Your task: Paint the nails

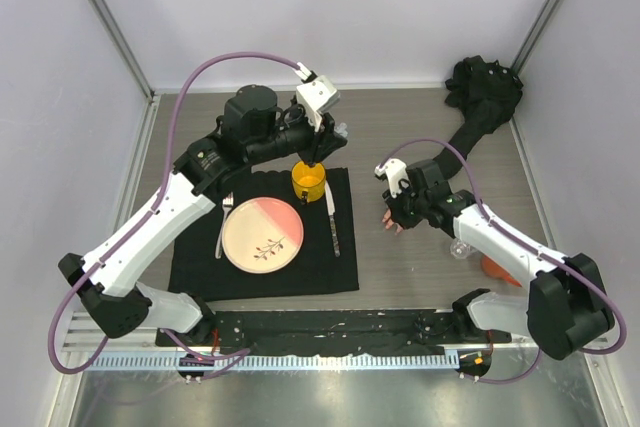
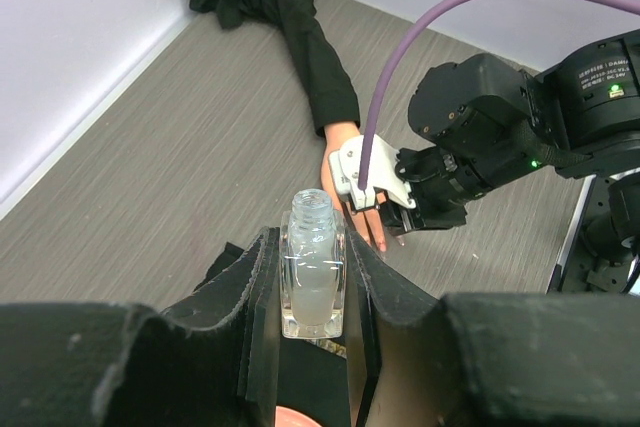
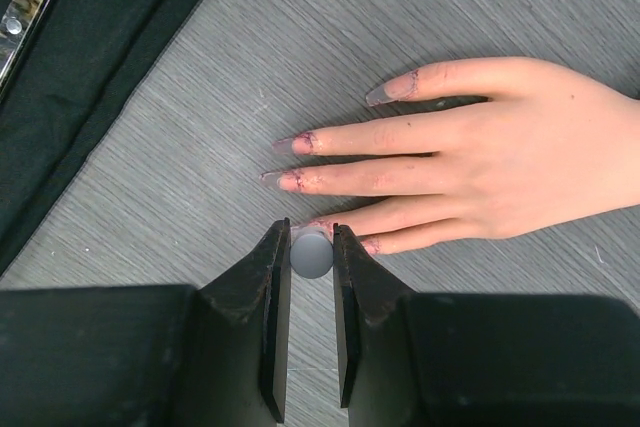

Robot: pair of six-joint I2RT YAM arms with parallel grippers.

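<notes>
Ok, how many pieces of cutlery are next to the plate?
2: a fork left of the plate, a knife right of it, both on the black mat. None appear hidden.

Pinkish-beige hand [image 3: 500,147], purple-smudged nails [image 3: 288,145]; black sleeve [image 2: 310,57]; clear bottle [image 2: 313,277]; grey-grained table [image 3: 250,47].

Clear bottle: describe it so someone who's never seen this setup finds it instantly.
Start at the black mat on the left half of the table, where a yellow cup sits at the mat's far edge. Right by it, the left gripper is shut on the bottle. Unlike the opaque cup, it is small, square-sided clear glass, uncapped, with cloudy liquid inside.
</notes>
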